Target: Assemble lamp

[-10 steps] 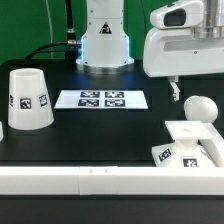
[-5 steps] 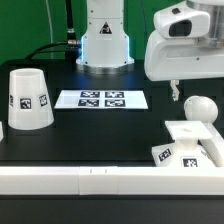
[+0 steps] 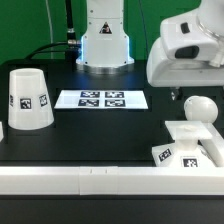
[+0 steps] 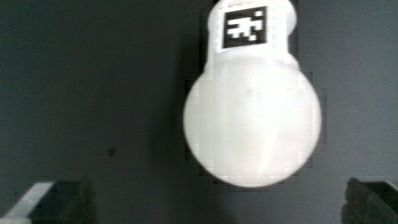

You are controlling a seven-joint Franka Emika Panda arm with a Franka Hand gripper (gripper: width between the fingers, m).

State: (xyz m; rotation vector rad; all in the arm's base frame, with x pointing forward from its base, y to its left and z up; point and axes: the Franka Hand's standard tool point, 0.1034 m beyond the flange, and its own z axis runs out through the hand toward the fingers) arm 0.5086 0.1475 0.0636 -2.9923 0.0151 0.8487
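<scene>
Gripper [image 4: 214, 204] reads wide open from my end: in the wrist view the two fingertips [image 4: 54, 203] sit at opposite edges of the pic w/ nothing between them but dark table, no contact w/ any part. The bulb [image 4: 254, 120] lies flat on the black tabletop just beyond the tips. Its long axis runs roughly perpendicular to the line joining the fingers. The fat rounded end is nearest the tips and the narrow neck w/ its square tag points away from them. It's tilted only slightly off that line. In the exterior view the same bulb [image 3: 200, 108] shows as a white ball at mid right of the frame, directly under the arm's bulky white hand, which fills the upper right corner; I see a gap between hand and bulb. Just in front of the bulb, lower right, is the base [image 3: 195, 138], flat, tags facing the cam, close to the white rail [image 3: 80, 182] along the bottom. The shade [image 3: 27, 98] stands upright at far left, narrow end up, well apart from the other parts. The marker board [image 3: 101, 99] lies flat at centre, between shade and bulb.
</scene>
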